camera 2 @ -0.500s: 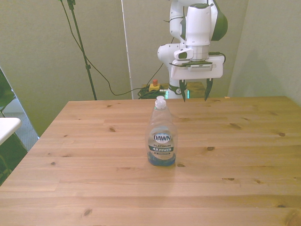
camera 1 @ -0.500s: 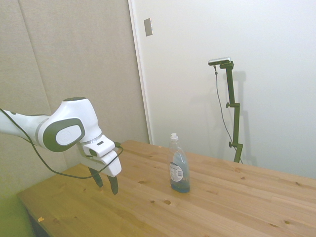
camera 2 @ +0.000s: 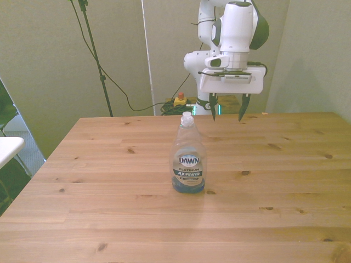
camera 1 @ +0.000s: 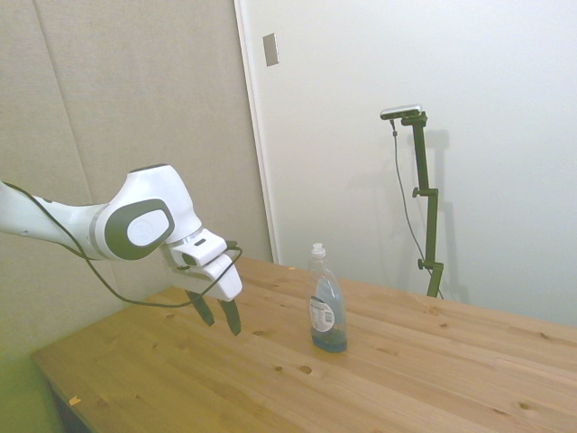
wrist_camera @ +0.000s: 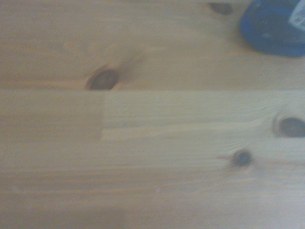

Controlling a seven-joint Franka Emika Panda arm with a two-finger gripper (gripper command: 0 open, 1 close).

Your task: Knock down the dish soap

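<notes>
The dish soap [camera 1: 326, 302] stands upright near the middle of the wooden table [camera 1: 424, 370], a slim clear bottle with blue liquid in its lower part, a white cap and a label facing the front camera [camera 2: 188, 159]. My gripper [camera 1: 219, 317] hangs open above the table, to the left of the bottle in the side view and apart from it. In the front view the gripper [camera 2: 227, 113] is behind the bottle and a little to the front view's right, fingers pointing down. The wrist view catches the blurred blue base of the bottle [wrist_camera: 276, 26] at one corner.
A white object [camera 2: 8, 148] sticks in at the front view's left edge, beside the table. Cables and a small yellow-and-red device [camera 2: 179, 100] lie by my base behind the table's far edge.
The gripper has moved toward the bottle, shifting right in the side view and slightly to the front view's right. The bottle has not moved.
</notes>
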